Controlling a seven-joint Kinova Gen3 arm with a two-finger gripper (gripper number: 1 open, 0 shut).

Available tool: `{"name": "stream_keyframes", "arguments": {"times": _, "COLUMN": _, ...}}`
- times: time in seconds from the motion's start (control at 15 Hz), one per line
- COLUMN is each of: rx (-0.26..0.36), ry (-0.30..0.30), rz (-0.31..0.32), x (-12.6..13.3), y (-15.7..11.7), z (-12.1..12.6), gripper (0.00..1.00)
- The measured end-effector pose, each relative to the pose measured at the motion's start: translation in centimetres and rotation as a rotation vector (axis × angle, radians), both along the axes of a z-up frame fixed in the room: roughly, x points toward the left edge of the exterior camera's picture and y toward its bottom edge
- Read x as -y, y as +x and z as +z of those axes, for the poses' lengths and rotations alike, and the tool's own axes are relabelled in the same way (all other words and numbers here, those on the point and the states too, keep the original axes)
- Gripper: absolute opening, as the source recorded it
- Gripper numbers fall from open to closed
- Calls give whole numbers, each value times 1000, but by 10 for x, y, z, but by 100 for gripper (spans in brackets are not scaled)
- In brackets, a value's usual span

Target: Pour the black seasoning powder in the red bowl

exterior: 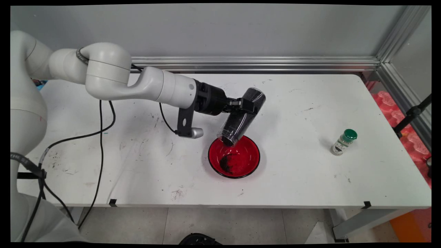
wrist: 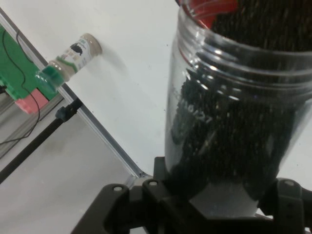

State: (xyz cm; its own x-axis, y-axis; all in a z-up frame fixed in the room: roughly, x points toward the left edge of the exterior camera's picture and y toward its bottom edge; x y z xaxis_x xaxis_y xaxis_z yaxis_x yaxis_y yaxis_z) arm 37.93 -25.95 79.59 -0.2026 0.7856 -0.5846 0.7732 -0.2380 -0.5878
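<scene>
The black two-finger gripper is closed around the base end of a clear plastic jar filled with dark granules; its fingers grip the jar's sides. The jar is tilted mouth-down, with the open threaded mouth just above the far rim of a red bowl with a black edge. The bowl stands near the table's middle, somewhat toward the near edge, and a small heap of dark granules lies inside it on its left side.

In the hand view the granules fill the jar to the mouth.

Judgement: the jar appears light, stiff and smooth-walled, so it may slip if tilted further; a mid-body hold looks the soundest place to grip.

A small spice bottle with a green cap stands upright near the white table's right edge, well apart from the bowl
</scene>
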Motion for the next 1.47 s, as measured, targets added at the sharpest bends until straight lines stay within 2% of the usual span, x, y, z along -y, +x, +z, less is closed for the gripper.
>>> {"name": "stream_keyframes", "arguments": {"times": 0.73, "rx": 13, "ry": -39, "rz": -24, "x": -1, "y": -1, "z": 3, "gripper": 0}}
{"name": "stream_keyframes", "arguments": {"times": 1.47, "rx": 9, "ry": -68, "rz": -15, "x": 0, "y": -3, "z": 6, "gripper": 0}}
